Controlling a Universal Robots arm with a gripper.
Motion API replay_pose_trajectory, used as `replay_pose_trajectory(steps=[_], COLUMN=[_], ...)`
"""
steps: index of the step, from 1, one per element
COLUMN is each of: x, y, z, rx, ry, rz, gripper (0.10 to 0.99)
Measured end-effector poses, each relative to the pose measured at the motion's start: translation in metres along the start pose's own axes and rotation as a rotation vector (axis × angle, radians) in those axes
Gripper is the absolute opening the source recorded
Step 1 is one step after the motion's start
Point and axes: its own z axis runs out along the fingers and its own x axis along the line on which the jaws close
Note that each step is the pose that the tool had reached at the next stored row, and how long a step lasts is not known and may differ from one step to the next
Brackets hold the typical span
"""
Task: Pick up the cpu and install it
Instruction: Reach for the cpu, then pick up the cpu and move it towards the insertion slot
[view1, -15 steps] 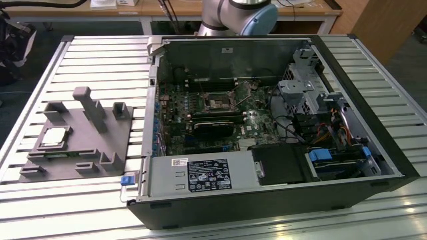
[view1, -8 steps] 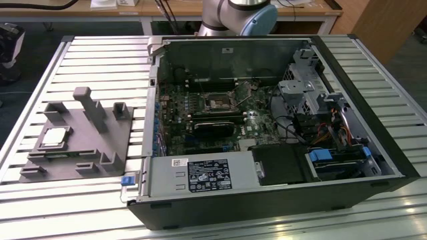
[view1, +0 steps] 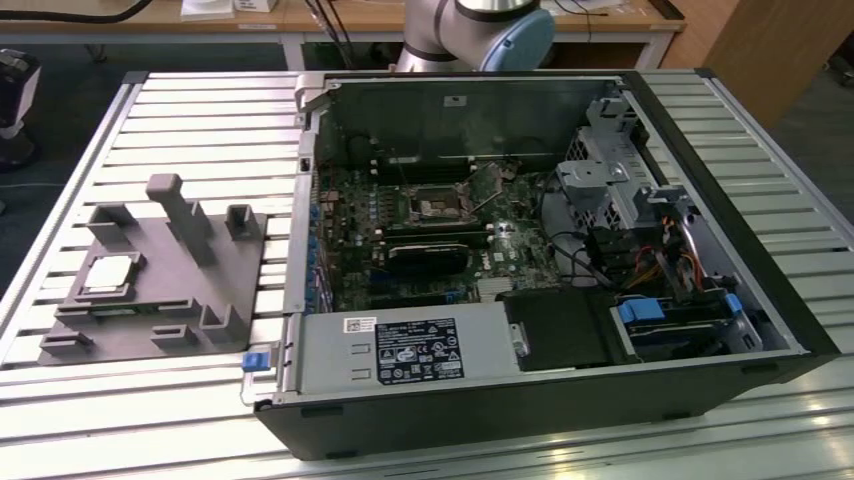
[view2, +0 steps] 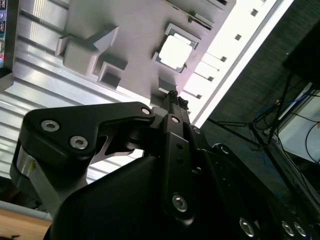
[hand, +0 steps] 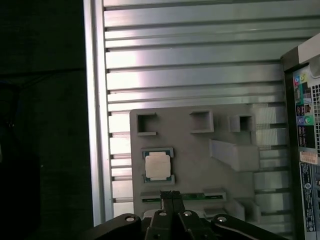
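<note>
Silver-topped, pale-rimmed and square, the cpu lies flat in a recess of the grey fixture plate on the slatted metal counter, the hand poised over that plate, closed up and holding nothing.

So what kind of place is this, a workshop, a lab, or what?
Likely a robotics lab bench for PC assembly: an open computer case lies on a slatted metal table, a robot arm stands beyond it, and a cpu sits on a grey fixture plate.

Arm aloft, jaws pressed together, empty, pointing down
</note>
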Motion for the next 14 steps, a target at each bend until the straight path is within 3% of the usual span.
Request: replay_pose_trajectory(steps=[8, 14], x=[0.0002, 0.0002], y=[-0.0002, -0.0006], z=[0.0032, 0.0069], rx=[0.001, 0.000], ry=[0.0083, 0.0089], rz=[0.000, 0.000], gripper=[0.106, 0.106])
